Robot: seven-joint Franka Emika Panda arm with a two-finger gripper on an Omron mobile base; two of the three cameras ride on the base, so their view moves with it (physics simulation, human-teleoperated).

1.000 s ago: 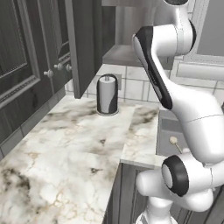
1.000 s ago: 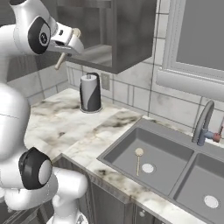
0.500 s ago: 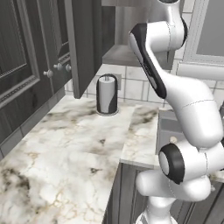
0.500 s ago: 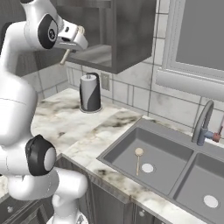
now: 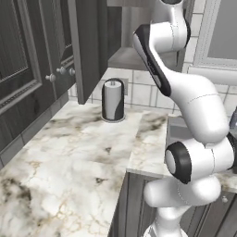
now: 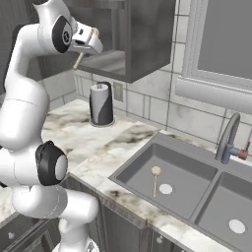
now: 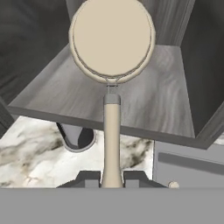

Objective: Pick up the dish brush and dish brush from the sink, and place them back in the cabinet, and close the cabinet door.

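Gripper [image 7: 112, 178]: jaws clenched on the handle of one brush [image 7: 112, 48], handle rising straight out from between the tips, round head foremost

Held brush, right base view [image 6: 78, 60]: handle slants down from the hand, in front of the cabinet's open mouth; not yet set down

Shelf lip: just ahead of the jaws and below the brush head; the head appears to hang over the front part of the shelf [image 7: 144, 94], though whether it has crossed the lip cannot be told

Shelf surface: bare grey boards ahead of the head, room to go deeper; side wall stands close on one flank, the other flank looks more open

Door [image 5: 91, 46]: swung out, standing edge-on beside the arm, apart from the hand; judged clear of the way in

Towel roll [image 6: 101, 104]: on the counter below the cabinet, well under the jaws, out of the path

Second brush [image 6: 155, 178]: far below, lying in the sink [image 6: 142, 162] beside the white drain [image 6: 166, 188]

Progress, judged: first brush lifted and nearly delivered; left are its release, the second fetch, and the door
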